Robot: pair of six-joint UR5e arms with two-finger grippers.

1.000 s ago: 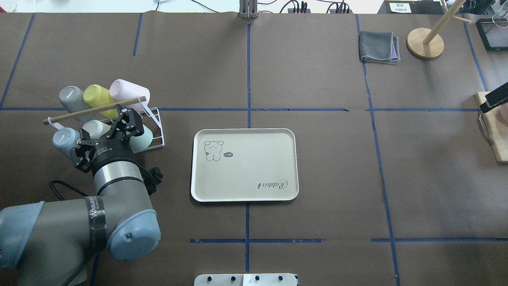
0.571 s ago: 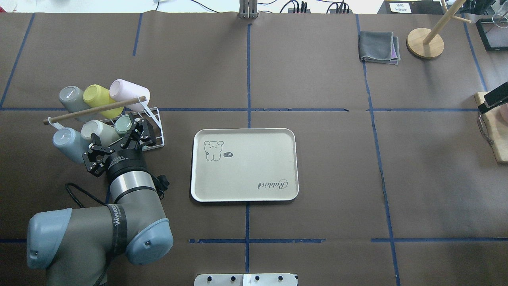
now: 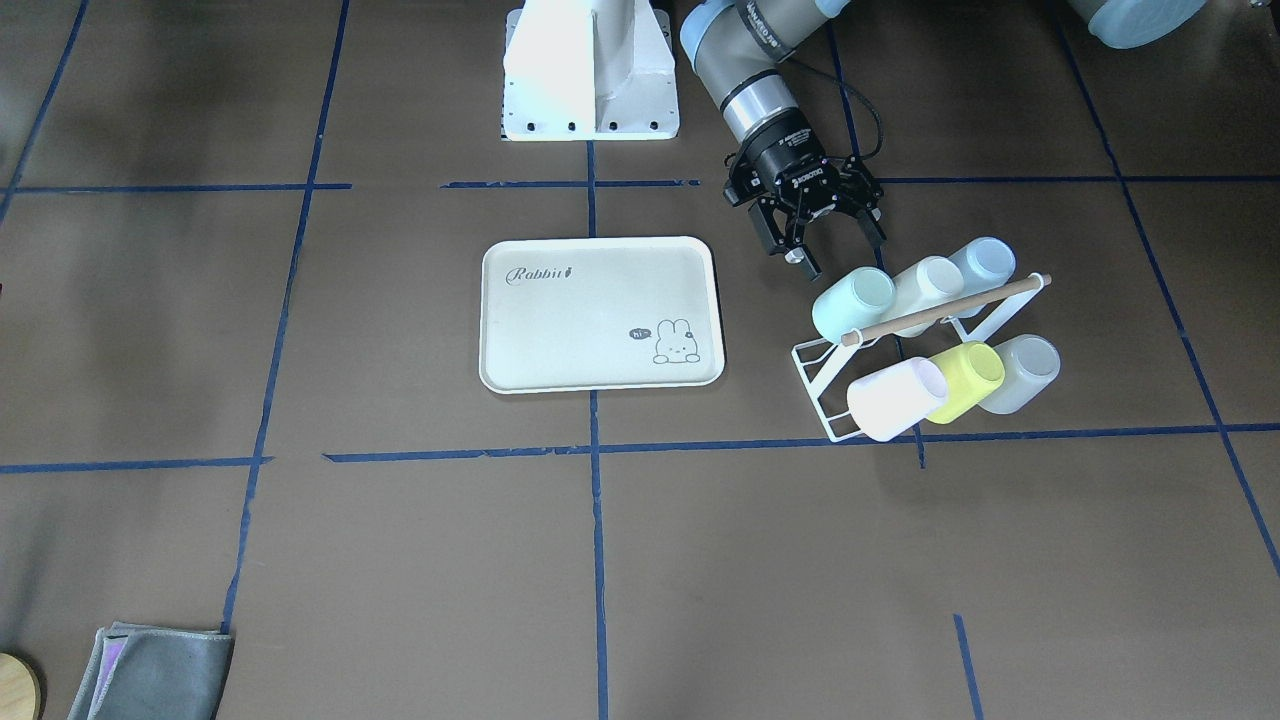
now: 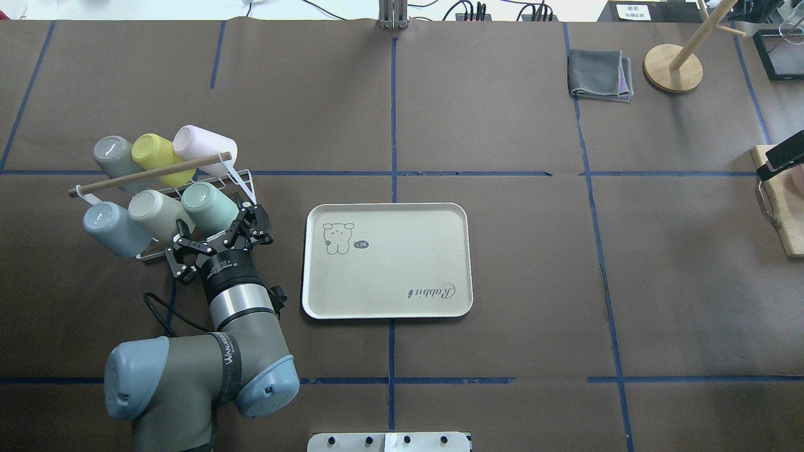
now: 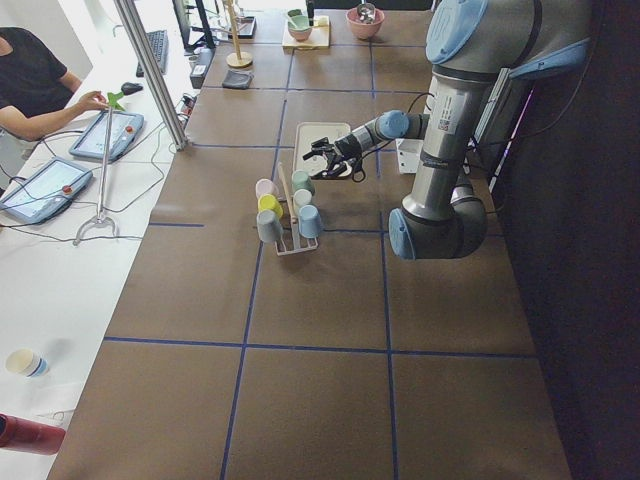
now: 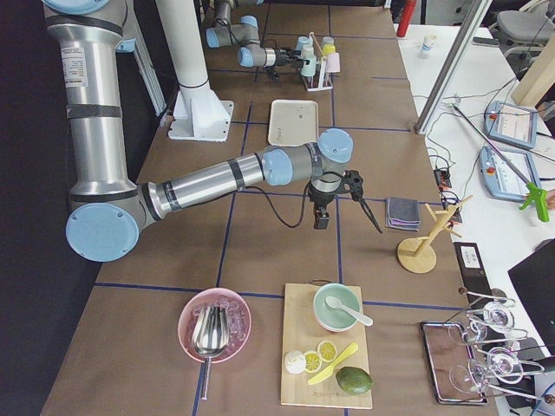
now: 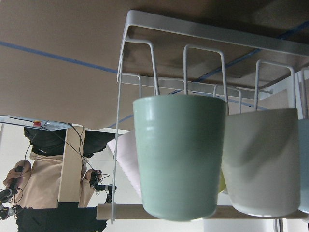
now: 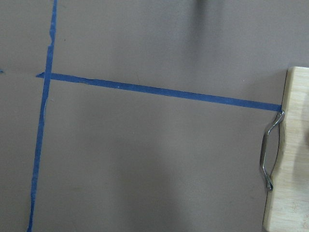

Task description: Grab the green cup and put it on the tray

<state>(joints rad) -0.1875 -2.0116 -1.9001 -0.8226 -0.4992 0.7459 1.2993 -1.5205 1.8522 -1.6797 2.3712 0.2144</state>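
Note:
The green cup hangs tilted on the white wire rack, at the end of the row nearest the tray. It fills the middle of the left wrist view. My left gripper is open, close to the cup on the robot's side, with nothing between its fingers and not touching it. The cream tray lies flat to the rack's right in the overhead view and holds nothing. My right gripper hovers far off near a cutting board; it is open.
The rack also holds a blue cup, a cream cup, a grey cup, a yellow cup and a pink cup, under a wooden rod. A folded grey cloth and a wooden stand sit far right.
My left arm has moved down and is still at the rack, close to the green cup. The green cup, earlier partly covered by the gripper, now shows fully and stays on the rack.

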